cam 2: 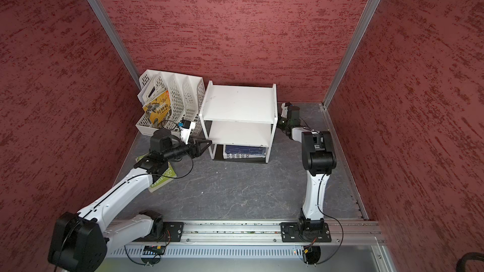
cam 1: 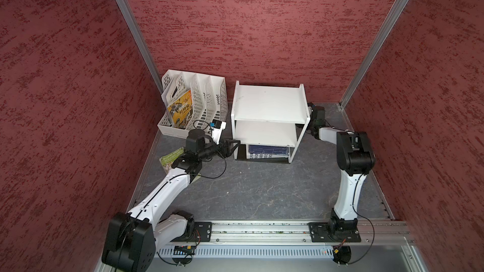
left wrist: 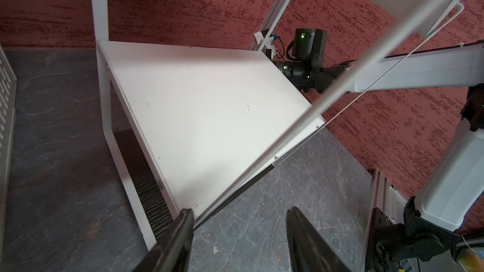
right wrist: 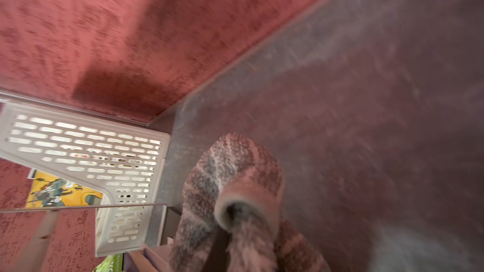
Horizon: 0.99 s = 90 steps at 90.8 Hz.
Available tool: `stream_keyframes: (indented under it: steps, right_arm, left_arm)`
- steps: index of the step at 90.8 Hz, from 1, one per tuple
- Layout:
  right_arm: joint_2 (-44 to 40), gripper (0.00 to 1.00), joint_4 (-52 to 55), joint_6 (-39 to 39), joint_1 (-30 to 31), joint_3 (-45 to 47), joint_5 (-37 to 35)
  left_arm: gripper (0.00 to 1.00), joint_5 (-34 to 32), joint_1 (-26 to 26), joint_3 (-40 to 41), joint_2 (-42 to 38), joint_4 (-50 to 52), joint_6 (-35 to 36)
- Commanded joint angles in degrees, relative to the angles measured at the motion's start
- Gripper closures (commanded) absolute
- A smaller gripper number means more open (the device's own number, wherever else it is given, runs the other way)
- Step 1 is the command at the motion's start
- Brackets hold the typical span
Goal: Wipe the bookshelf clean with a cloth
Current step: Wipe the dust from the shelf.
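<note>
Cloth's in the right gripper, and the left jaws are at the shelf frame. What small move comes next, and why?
Probably close the left gripper on the thin front upright of the bookshelf. Its open jaws straddle that bar, and a braced shelf should not slide when the right gripper, shut on the cloth beside the far side, starts wiping.

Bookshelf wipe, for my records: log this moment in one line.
left hand: open, at bookshelf leg | right hand: shut on cloth, beside bookshelf

Left end effector [left wrist: 239, 211] parted, right [right wrist: 217, 244] clenched
</note>
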State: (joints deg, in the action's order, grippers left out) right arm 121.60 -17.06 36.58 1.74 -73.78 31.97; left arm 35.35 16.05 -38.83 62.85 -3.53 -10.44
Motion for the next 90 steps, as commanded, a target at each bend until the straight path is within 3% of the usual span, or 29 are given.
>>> stream_keyframes:
  steps: [1,12,46,90]
  right_arm:
    - [1.9,1.0,0.4,-0.1,0.6,1.0,-0.9]
    - [0.9,1.0,-0.2,0.1,0.6,1.1,1.1]
    - [-14.0,1.0,5.6,-1.7,0.3,1.3,2.1]
    - [1.3,1.0,-0.9,3.6,0.3,1.5,4.2]
  left_arm:
    - [0.42,2.3,0.2,-1.4,-0.4,-1.5,0.8]
    - [0.42,3.3,0.8,-1.6,-0.4,-1.7,0.9]
    - [0.42,3.2,2.8,-2.0,-0.3,-1.6,1.2]
    - [0.43,1.8,6.6,-3.7,0.6,0.0,1.5]
